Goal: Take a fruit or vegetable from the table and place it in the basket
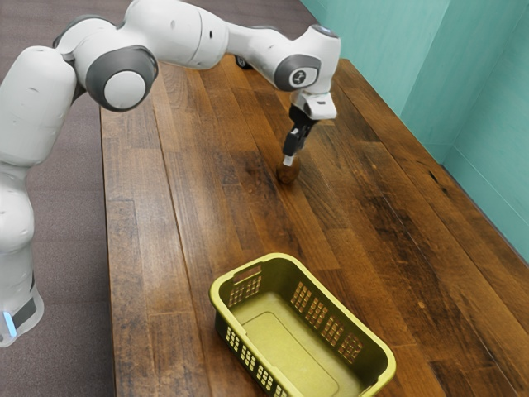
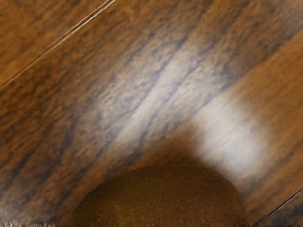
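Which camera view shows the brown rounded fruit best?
The wrist view: the brown rounded fruit is closest there, so its speckled skin shows, though the lower edge cuts it off. The exterior view shows it small, at the tip of the black robot hand, apart from the rectangular yellow-green plastic basket.

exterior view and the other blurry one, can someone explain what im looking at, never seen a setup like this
The machine is one white, jointed robot arm, reaching over a wooden table. The exterior view comes from a camera beside the arm. The wrist view comes from a camera on the arm's hand, looking at the tabletop from close by.

At the tip of the black end effector is a brown, rounded fruit, probably a kiwi; it is also the big shape at the wrist view's lower edge. I can't tell whether it is gripped. Nearer the exterior camera stands an empty yellow-green basket.
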